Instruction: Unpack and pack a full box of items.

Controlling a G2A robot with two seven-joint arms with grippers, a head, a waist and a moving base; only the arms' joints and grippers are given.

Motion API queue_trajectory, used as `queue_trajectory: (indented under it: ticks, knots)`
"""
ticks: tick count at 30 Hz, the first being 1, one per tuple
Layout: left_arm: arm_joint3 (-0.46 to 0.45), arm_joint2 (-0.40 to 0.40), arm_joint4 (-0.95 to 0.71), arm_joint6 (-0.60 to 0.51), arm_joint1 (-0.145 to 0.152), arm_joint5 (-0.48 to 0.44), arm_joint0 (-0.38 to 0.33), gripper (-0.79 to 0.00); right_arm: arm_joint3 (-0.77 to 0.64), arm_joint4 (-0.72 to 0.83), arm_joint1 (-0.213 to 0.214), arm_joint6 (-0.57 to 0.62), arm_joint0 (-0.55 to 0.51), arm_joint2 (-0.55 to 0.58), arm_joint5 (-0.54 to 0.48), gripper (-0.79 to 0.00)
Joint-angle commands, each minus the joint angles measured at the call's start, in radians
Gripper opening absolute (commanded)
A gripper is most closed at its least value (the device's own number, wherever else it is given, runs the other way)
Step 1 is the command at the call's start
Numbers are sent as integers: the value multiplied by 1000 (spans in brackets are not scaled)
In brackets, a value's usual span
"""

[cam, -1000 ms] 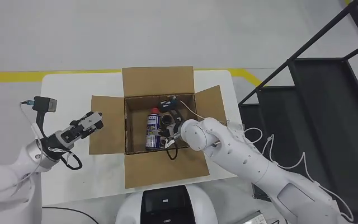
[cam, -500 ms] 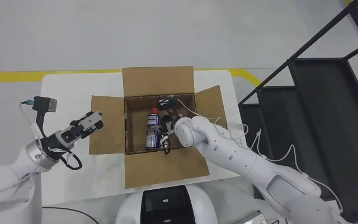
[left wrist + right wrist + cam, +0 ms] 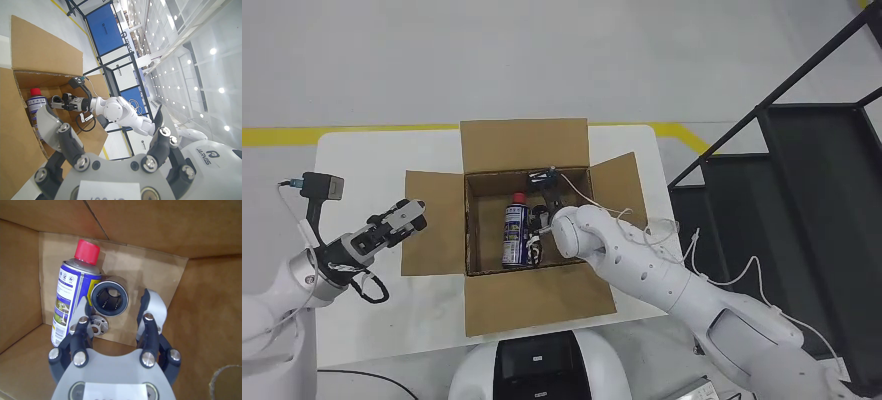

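**Box holds a can, a sleeve and a flange; right gripper spread at the sleeve**

Box [image 3: 525,145] stands open on the table [image 3: 362,160]. The left gripper [image 3: 414,214] hangs outside the box's left flap, fingers apart and empty, with the box just ahead of its tips. Inside, the spray can [image 3: 73,291] lies a little left of centre. The metal sleeve [image 3: 109,298] touches the can's side, and a small flange [image 3: 98,325] sits just below the sleeve.

The right gripper [image 3: 115,300] is down in the box, fingers spread and closed on nothing. The sleeve lies just ahead of its tips, roughly between them. The sleeve looks heavy, rigid and smooth, likely to roll. It is best pinched across its outer barrel at mid-length.
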Motion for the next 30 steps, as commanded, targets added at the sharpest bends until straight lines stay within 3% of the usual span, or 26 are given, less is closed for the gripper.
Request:
queue_trajectory:
  ticks: [1, 12, 18, 22, 23, 30]
  knots:
    - [0, 0, 0, 0, 0, 0, 0, 0, 8, -5, -5, 5, 3, 2, 3, -342]
    - [0, 0, 0, 0, 0, 0, 0, 0, 59, -27, -38, 25, 18, -3, 4, -271]
    - [0, 0, 0, 0, 0, 0, 0, 0, 97, -34, -57, 20, 24, -4, 0, -332]
    - [0, 0, 0, 0, 0, 0, 0, 0, 122, -46, -71, 19, 31, -11, 0, -471]
    - [0, 0, 0, 0, 0, 0, 0, 0, 126, -48, -75, 19, 32, -13, 0, -785]
    - [0, 0, 0, 0, 0, 0, 0, 0, 115, -102, -87, 52, 34, -17, 18, -785]
